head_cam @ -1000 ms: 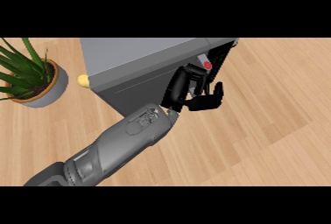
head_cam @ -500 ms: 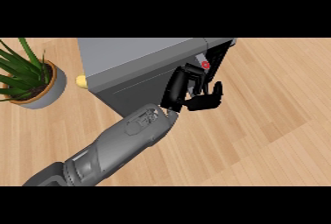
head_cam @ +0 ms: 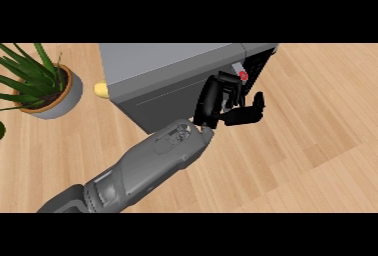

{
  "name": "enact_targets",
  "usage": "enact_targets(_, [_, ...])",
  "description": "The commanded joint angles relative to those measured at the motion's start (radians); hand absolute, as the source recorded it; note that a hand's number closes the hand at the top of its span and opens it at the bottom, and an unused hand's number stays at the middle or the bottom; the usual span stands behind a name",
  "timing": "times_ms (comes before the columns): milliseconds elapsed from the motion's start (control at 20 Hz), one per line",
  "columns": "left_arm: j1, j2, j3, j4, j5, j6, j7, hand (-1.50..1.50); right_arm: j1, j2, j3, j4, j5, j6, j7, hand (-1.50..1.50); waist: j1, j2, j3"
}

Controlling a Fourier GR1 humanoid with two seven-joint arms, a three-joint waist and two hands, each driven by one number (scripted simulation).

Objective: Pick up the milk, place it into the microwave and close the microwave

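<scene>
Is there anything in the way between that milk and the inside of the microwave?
Nothing visible. The milk shows only as a red-capped bit at the dark opening on the microwave, right beside the left hand, which hides the rest of it. No other thing shows at the opening.
</scene>
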Motion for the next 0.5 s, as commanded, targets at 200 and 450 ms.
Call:
enact_targets(200, [-0.010,0.056,0.052,0.169,0.048,-0.002,0.009,1.50,0.009,-0.030,-0.064,-0.007,-0.031,-0.020,0.011,-1.50,0.056,0.008,-0.004])
enact_targets(450, [-0.016,0.087,0.016,0.198,0.070,-0.064,0.015,1.50,0.016,-0.034,-0.092,-0.017,-0.050,-0.033,0.013,-1.50,0.091,0.011,-0.004])
